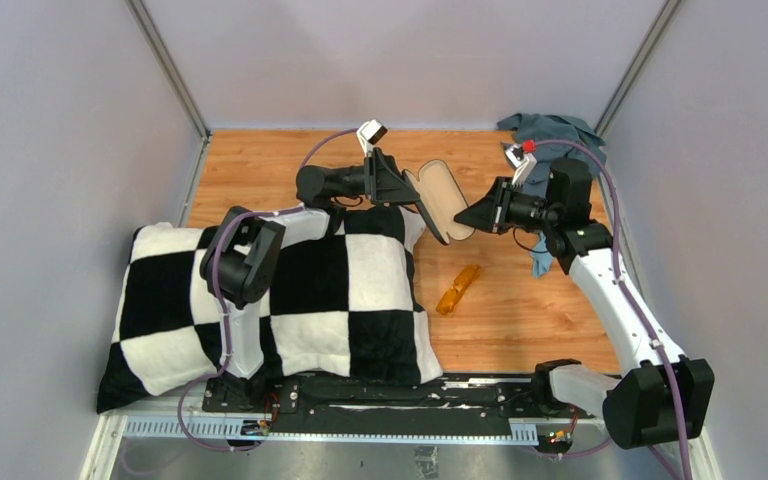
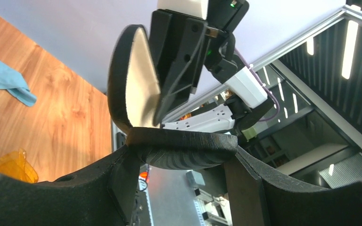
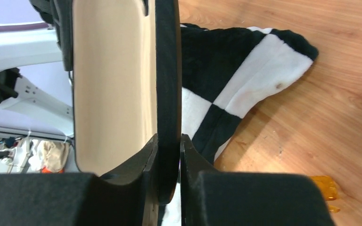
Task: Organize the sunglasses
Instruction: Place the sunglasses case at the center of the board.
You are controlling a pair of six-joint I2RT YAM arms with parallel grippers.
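Amber-orange sunglasses (image 1: 458, 289) lie folded on the wooden surface (image 1: 520, 330), below both end effectors and nearer the arm bases than either, touched by neither. Above them a black case (image 1: 443, 200) with beige lining hangs open in the air between the two arms. The left end effector (image 2: 184, 159) reaches in from the left and is closed at a medium width around one half of the case, which fills the gap between its fingers. The other half rises away from it with the lining facing out. The right end effector (image 3: 168, 147) comes in from the opposite side, and its fingers (image 3: 143, 165) are squeezed narrow onto the thin black wall of that raised half, one inside against the lining and one outside. A black-and-white checked pillow (image 1: 345, 290) lies under the left arm, and its corner ends just short of the sunglasses. A small light-blue cloth (image 1: 541, 262) rests on the surface behind the right end effector, beneath its wrist.
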